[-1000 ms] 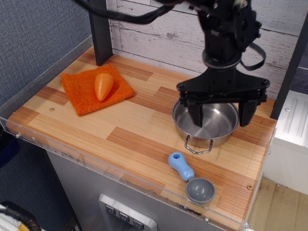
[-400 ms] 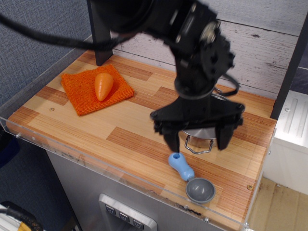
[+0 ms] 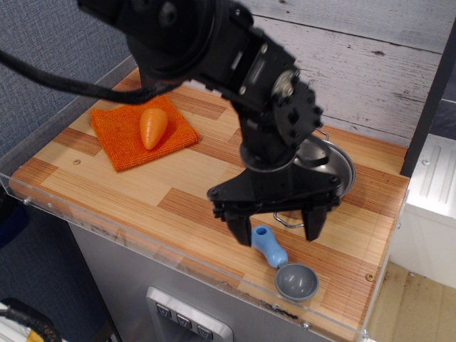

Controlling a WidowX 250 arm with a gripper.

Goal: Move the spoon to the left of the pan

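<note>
The spoon (image 3: pixel 285 263) lies near the table's front right edge, its light-blue handle (image 3: pixel 268 244) pointing up-left and its grey bowl (image 3: pixel 297 282) toward the front. My gripper (image 3: pixel 276 232) hangs open directly over the handle, one finger on each side of it, not closed on it. The shiny steel pan (image 3: pixel 335 162) sits behind the gripper at the right; the arm covers most of it, leaving its right rim and part of a wire handle visible.
An orange cloth (image 3: pixel 142 132) with a toy carrot (image 3: pixel 152 127) on it lies at the back left. A clear plastic lip (image 3: pixel 142 235) runs along the front edge. A dark post (image 3: pixel 148 78) stands at the back left.
My gripper moved forward and left from above the pan, then lowered over the spoon's handle. Its fingers stay open. The spoon, pan and carrot have not moved.
</note>
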